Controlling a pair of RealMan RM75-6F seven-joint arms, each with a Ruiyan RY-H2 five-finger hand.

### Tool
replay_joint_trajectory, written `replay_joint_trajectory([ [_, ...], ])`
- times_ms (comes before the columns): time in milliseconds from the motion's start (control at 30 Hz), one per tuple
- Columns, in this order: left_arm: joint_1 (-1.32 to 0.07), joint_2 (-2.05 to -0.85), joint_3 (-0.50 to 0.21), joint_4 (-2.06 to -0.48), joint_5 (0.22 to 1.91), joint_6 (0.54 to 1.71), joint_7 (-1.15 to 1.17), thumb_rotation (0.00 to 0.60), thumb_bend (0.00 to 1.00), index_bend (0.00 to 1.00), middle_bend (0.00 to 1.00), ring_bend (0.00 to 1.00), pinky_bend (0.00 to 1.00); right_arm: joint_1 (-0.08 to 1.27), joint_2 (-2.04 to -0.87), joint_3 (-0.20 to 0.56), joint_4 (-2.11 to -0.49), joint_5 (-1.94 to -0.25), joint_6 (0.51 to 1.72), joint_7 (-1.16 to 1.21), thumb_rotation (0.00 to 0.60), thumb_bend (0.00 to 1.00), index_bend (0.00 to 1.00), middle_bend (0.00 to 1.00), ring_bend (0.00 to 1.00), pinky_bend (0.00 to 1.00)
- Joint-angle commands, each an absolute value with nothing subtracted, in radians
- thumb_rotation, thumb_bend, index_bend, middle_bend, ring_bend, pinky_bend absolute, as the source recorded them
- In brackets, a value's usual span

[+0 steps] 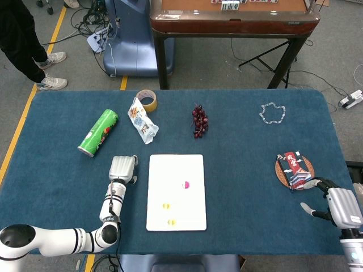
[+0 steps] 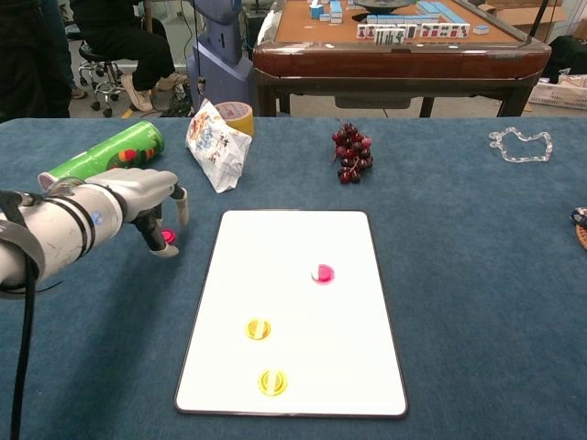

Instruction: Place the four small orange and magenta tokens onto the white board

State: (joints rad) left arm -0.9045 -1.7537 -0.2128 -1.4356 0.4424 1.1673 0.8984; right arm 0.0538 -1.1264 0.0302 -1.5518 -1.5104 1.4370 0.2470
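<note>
Nearest you, the white board (image 2: pixel 292 367) lies on the blue table (image 2: pixel 477 302) with 3 tokens on it: 2 orange tokens, one (image 2: pixel 271 381) near the board's front edge and another (image 2: pixel 258 328) just behind it, and a magenta token (image 2: pixel 322 272) further back and to the right. In the head view the same 3 show as small dots on the board (image 1: pixel 195 192).

Your left hand (image 2: pixel 147 197) hangs over the cloth just left of the board, fingers (image 2: pixel 181 207) curled downward around a 2nd magenta token (image 2: pixel 168 236). That token sits on the table, off the board, between the fingertips; you cannot tell whether they actually pinch it or only touch beside it. From the head view the hand (image 1: pixel 123 168) covers the token.

Your right hand (image 1: pixel 334 204) hovers near the table's right edge, fingers apart and holding nothing, close to a round coaster with a dark packet (image 1: pixel 294 168) on it.

Further back lie a green can (image 2: pixel 103 157) on its side, a crumpled snack bag (image 2: pixel 216 142) with a tape roll (image 2: pixel 241 115) behind it, a bunch of dark grapes (image 2: pixel 349 154), and a clear bracelet (image 2: pixel 521 144) at the far right.
</note>
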Motion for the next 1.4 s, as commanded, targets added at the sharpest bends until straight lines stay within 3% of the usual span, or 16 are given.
replay_joint_trajectory([
  [33, -0.900, -1.754, -0.213, -1.425, 0.438, 1.164, 0.898, 0.600, 0.28, 0.48, 1.00, 1.00, 1.00, 0.054, -1.128, 0.030, -1.550, -1.510, 1.436, 0.248, 0.600, 0.13, 0.43, 0.37, 0.36, 0.52],
  [1400, -0.885, -1.775, -0.242, -1.381, 0.432, 1.148, 0.915, 0.600, 0.29, 0.51, 1.00, 1.00, 1.00, 0.060, -1.149, 0.022, -1.527, -1.506, 1.417, 0.253, 0.600, 0.13, 0.43, 0.37, 0.36, 0.52],
])
